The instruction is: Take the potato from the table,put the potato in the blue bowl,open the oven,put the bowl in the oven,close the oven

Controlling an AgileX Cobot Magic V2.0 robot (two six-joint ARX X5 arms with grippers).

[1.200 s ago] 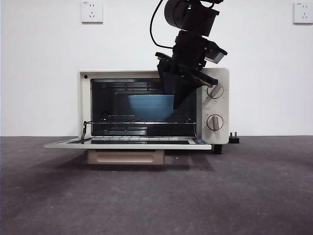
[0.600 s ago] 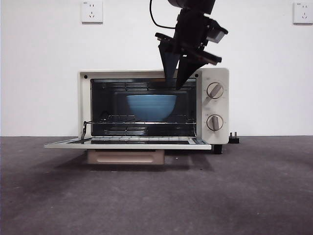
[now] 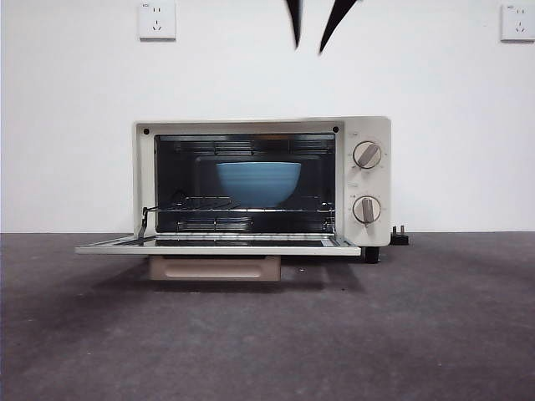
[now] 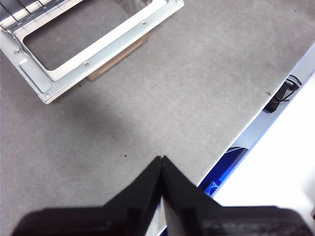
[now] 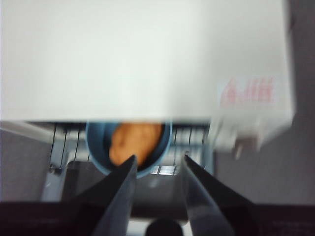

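Overhead, right pincer [image 5: 158, 164] gapes, holding nothing.

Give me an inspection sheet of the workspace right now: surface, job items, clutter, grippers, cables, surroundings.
Surface: table, dark grey, speckled.
Job's things: oven with door folded down flat; blue bowl on the wire rack inside; potato lying in the bowl.
Clutter: nothing seen.
Grippers: right gripper open, empty, raised above the oven; left gripper shut, empty, over bare table beside the open door.
Cables: plug beside the oven's knob side; dark cable past the table edge.
Surroundings: white wall, wall sockets in both upper corners.
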